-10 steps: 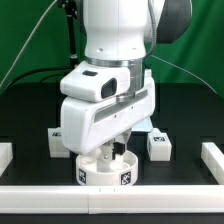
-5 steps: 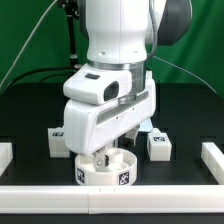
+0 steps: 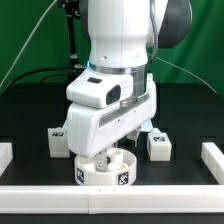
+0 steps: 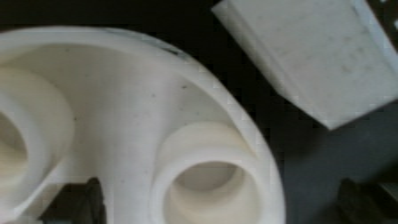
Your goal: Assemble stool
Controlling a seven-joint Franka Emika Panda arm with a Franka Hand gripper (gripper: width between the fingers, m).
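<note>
The white round seat disc (image 3: 104,170) lies at the front of the black table, with tags on its front wall. My gripper (image 3: 108,156) reaches down into it from above. In the wrist view the seat (image 4: 125,110) fills most of the picture, with a hollow socket (image 4: 210,188) between my jaws. My gripper (image 4: 217,206) is open: the dark fingertips (image 4: 71,202) stand wide apart, with a gap between the seat's rim and one of them. One white block leg (image 3: 58,140) lies at the exterior view's left of the seat and another (image 3: 158,146) at its right. A leg also shows in the wrist view (image 4: 320,55).
White border rails lie at the exterior view's left (image 3: 5,155), right (image 3: 213,158) and along the front edge (image 3: 112,196). The arm's large white body hides the table behind the seat. A green backdrop stands behind.
The hand has shifted a little toward the exterior view's right over the seat. The seat has shifted slightly toward the exterior view's left. The two legs have not moved.
</note>
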